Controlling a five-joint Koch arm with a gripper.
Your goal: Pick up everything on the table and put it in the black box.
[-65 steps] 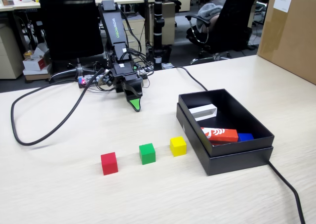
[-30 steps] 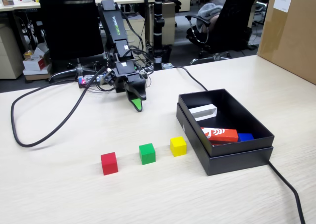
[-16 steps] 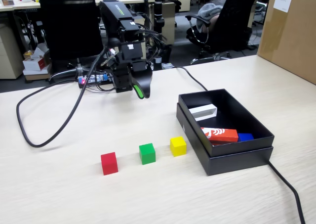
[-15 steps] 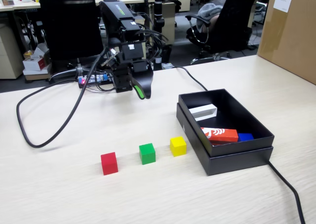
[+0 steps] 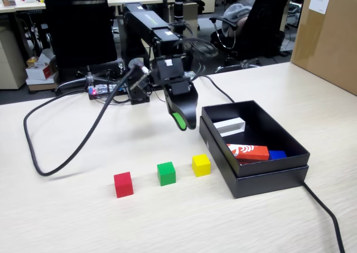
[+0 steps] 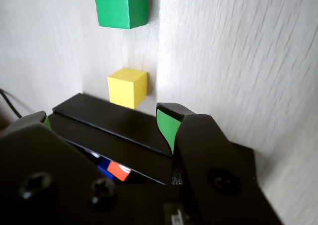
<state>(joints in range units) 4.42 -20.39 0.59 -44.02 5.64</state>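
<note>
Three small cubes sit in a row on the table [image 5: 83, 219]: red [image 5: 123, 184], green [image 5: 165, 173] and yellow [image 5: 201, 165]. The yellow one lies closest to the black box [image 5: 262, 180]. My gripper [image 5: 183, 122] hangs in the air behind the cubes, just left of the box's far left corner, pointing down. In the wrist view the gripper [image 6: 104, 116] is open with nothing between its green-padded fingers. Beyond it there I see the box wall [image 6: 114, 123], the yellow cube [image 6: 127, 87] and the green cube [image 6: 121, 5]. The red cube is out of the wrist view.
Inside the box lie a white bar [image 5: 230, 125], a red-and-white block [image 5: 248, 151] and a blue block [image 5: 276, 154]. A brown carton [image 5: 326, 35] stands at the back right. One black cable [image 5: 61, 152] loops across the left table; another [image 5: 326, 214] runs from the box's front corner.
The arm has risen from its folded pose near the base and reached forward and right. The gripper now hangs beside the box. The left cable loop shifted with it.
</note>
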